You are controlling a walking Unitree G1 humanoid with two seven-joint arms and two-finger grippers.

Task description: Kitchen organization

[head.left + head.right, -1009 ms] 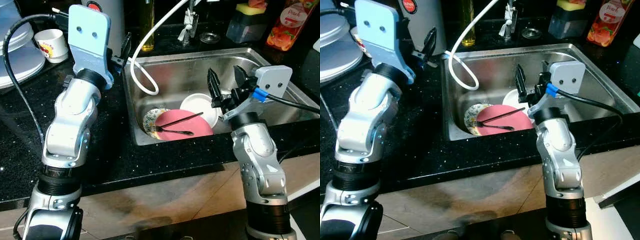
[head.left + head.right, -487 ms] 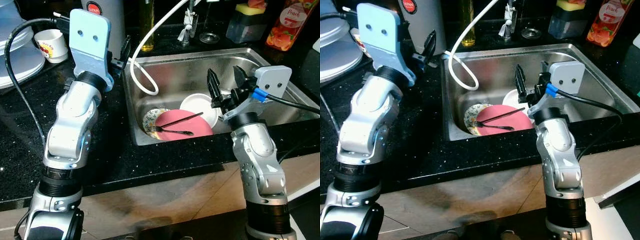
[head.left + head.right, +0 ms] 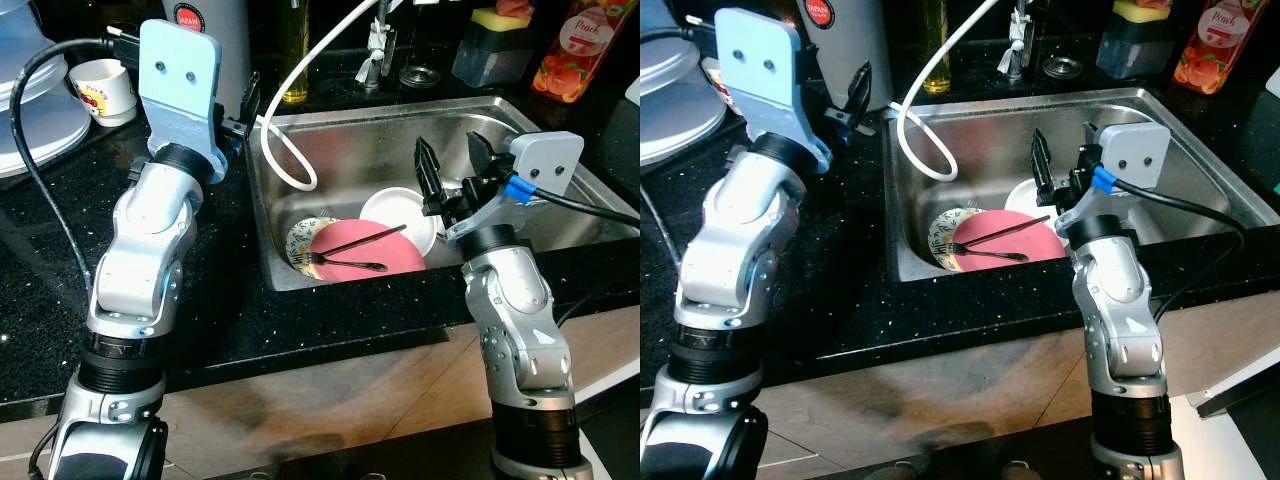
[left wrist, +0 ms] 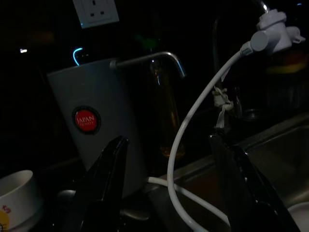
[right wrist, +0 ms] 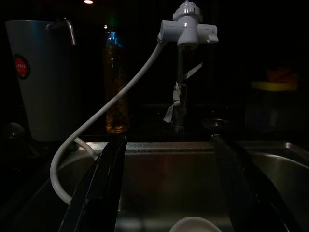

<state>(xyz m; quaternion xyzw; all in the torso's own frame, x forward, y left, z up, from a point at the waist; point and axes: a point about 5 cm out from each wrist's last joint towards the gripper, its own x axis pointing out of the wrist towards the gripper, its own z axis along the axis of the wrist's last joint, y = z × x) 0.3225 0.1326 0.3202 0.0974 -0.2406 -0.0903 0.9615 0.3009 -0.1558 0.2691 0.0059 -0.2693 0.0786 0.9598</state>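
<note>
The right claw [image 3: 452, 165], released with fingers spread, hovers above the stainless steel sink [image 3: 350, 150], just at 3 o'clock of the round white bowl [image 3: 392, 211]. At 7 o'clock of that bowl lies a round pink plate [image 3: 375, 258] carrying a dark fork [image 3: 345, 263], overlapping a patterned plate [image 3: 303, 238]. The left claw [image 3: 855, 98], also released, hangs over the black speckled bench [image 3: 230, 300] beside a grey jug [image 4: 94, 121] and a white hose [image 3: 290, 120].

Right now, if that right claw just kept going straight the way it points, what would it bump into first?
Probably the sink's far wall. The right gripper hangs open over the basin, aimed across it toward the faucet. Between its jaws lies bare steel; the white bowl sits below that line. Depth is hard to judge.
</note>
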